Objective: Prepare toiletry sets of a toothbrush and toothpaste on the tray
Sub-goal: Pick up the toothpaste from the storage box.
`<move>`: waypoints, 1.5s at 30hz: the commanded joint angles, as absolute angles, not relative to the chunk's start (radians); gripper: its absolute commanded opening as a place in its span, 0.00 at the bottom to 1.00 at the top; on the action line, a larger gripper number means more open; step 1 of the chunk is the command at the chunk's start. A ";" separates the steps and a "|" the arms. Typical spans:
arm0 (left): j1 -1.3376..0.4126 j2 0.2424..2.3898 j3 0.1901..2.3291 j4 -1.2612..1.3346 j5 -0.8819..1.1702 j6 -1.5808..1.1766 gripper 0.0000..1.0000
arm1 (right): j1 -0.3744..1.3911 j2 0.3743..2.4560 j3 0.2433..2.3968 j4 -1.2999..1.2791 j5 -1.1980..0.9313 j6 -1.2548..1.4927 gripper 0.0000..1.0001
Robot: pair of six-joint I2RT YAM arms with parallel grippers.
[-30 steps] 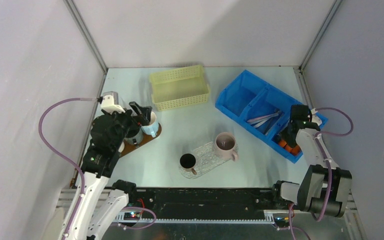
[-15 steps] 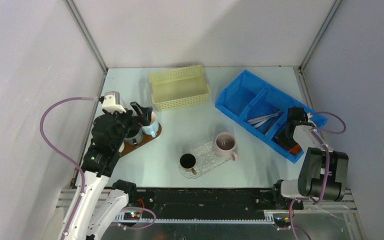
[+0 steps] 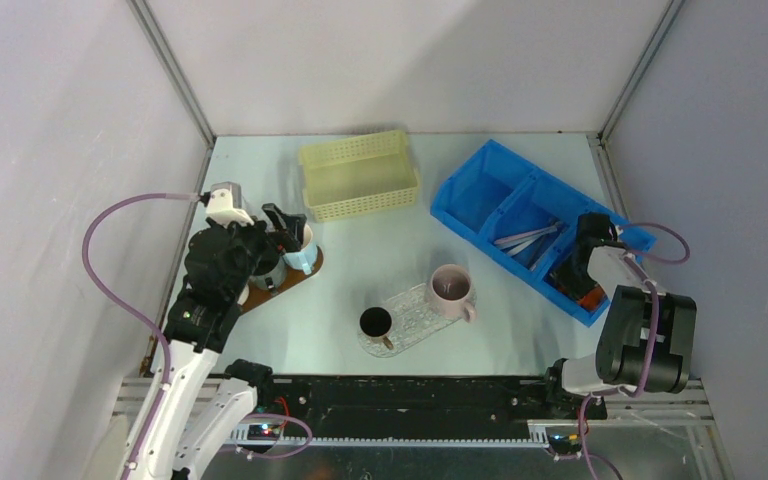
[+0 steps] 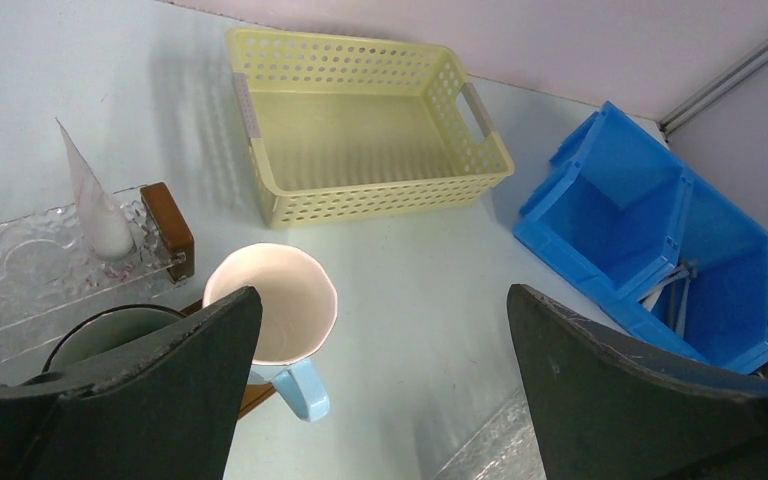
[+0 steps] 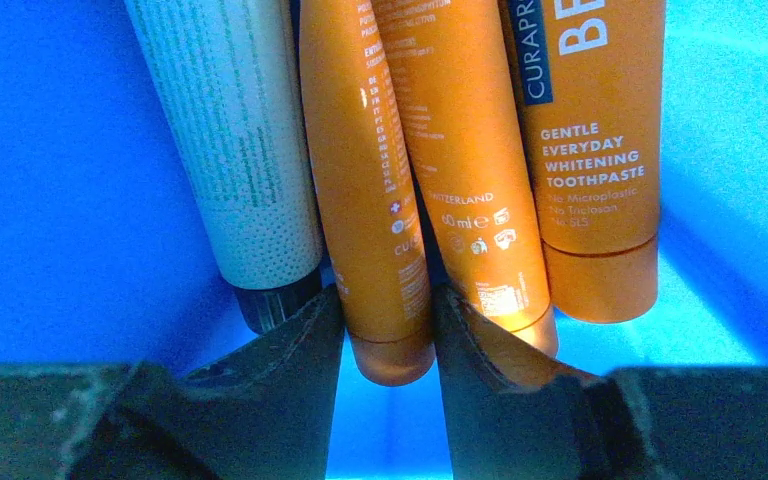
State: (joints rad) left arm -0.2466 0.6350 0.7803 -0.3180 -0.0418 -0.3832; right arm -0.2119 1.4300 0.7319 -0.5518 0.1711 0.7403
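Right jaws narrow around 1 orange toothpaste tube (image 5: 372,190), cap end between them.

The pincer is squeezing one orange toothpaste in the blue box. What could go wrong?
1. The right pincer grips only the cap end of one orange tube, so it might slip out when lifted.
2. That tube lies tight against the white tube and another orange tube, so they could get dragged along.
3. The blue bin might shift.
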 commanded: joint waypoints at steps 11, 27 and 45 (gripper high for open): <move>-0.263 0.607 0.801 -0.312 -0.031 -0.366 1.00 | -0.203 1.176 0.717 -0.567 0.220 0.706 0.02; -0.276 0.612 0.842 -0.307 0.021 -0.372 1.00 | 0.009 0.884 0.773 -0.455 0.299 0.504 0.00; -0.334 0.697 0.931 -0.111 0.372 -0.291 1.00 | 0.460 0.812 0.778 0.105 -0.315 0.140 0.00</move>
State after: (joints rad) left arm -0.3061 0.6823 0.8715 -0.2047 0.2276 -0.3645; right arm 0.4110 0.7902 0.7353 -0.1146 -0.0822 0.2119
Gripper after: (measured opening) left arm 0.996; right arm 0.314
